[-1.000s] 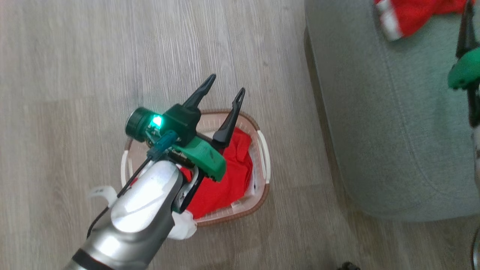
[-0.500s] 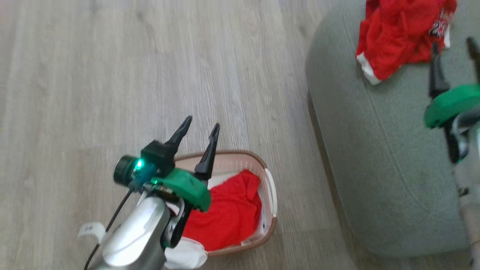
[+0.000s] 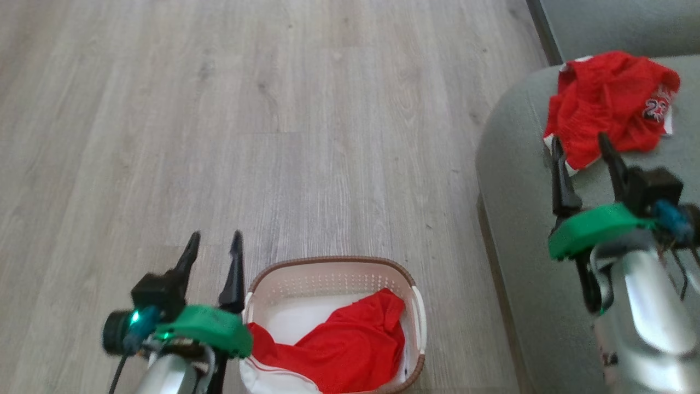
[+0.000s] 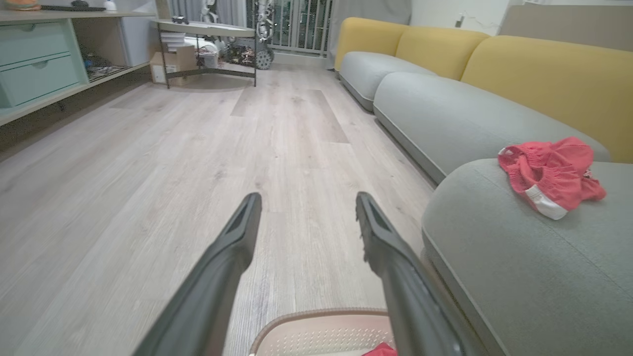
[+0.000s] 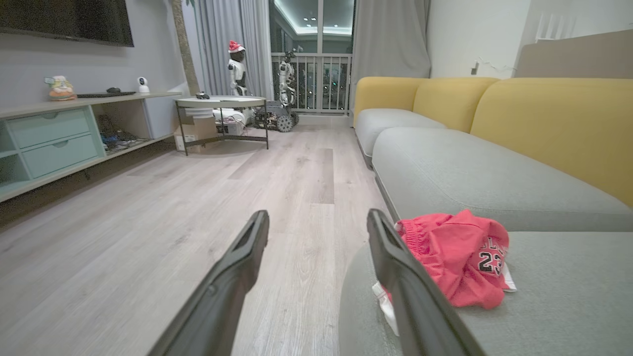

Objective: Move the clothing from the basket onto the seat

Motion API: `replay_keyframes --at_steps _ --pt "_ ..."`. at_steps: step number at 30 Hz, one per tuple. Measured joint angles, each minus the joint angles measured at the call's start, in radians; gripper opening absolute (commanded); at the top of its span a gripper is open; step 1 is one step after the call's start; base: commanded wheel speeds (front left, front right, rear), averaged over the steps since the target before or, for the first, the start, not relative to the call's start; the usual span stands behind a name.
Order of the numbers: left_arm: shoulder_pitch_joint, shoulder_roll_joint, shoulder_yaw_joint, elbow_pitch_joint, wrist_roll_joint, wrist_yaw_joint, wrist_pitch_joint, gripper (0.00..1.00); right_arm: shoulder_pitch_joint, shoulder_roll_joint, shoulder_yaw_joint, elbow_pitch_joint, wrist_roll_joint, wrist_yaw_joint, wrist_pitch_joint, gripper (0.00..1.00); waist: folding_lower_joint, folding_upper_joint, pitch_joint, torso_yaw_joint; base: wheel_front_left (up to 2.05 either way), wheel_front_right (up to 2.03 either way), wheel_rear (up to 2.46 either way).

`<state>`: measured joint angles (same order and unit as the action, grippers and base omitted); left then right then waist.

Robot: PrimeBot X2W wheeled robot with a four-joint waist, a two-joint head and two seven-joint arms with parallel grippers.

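My left gripper [image 3: 215, 236]: jaws apart, empty, over the floor [image 3: 273, 109] just left of the basket [image 3: 328, 261]. One red garment [image 3: 342, 345] lies in the basket. Other red garment [image 3: 607, 104] on the seat [image 3: 514, 219]. My right gripper [image 3: 579, 141]: jaws apart, empty, near that garment.

Basket [image 3: 328, 260] near end off-frame.

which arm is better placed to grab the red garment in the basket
Left. The left tool is open beside the basket holding the garment; the right tool is over the seat, farther off.
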<state>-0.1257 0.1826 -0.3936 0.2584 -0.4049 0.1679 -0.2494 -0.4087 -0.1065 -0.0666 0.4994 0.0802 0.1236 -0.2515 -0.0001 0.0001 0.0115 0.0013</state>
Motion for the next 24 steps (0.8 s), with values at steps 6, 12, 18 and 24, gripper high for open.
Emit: replay_keyframes --at_steps 6,12,18,24 --pt "0.089 -0.003 0.092 -0.036 0.036 0.0 0.0 1.0 0.143 0.044 -0.002 -0.126 -0.001 0.0 0.0 1.0 0.0 0.0 -0.026 0.044 0.0 0.0 0.0" --pt "0.137 -0.021 0.149 -0.063 0.064 -0.002 0.0 1.0 0.242 0.05 0.021 -0.178 0.011 0.0 0.0 1.0 0.0 0.0 -0.038 0.054 0.0 0.0 0.0" --pt "0.198 -0.048 0.184 -0.073 0.096 -0.028 0.0 1.0 0.33 0.054 0.034 -0.239 0.026 0.0 0.0 1.0 0.0 0.0 -0.048 0.059 0.0 0.0 0.0" --pt "0.225 -0.064 0.218 -0.079 0.125 -0.049 0.0 1.0 0.382 0.056 0.034 -0.26 0.038 0.0 0.0 1.0 0.0 0.0 -0.057 0.056 0.0 0.0 0.0"
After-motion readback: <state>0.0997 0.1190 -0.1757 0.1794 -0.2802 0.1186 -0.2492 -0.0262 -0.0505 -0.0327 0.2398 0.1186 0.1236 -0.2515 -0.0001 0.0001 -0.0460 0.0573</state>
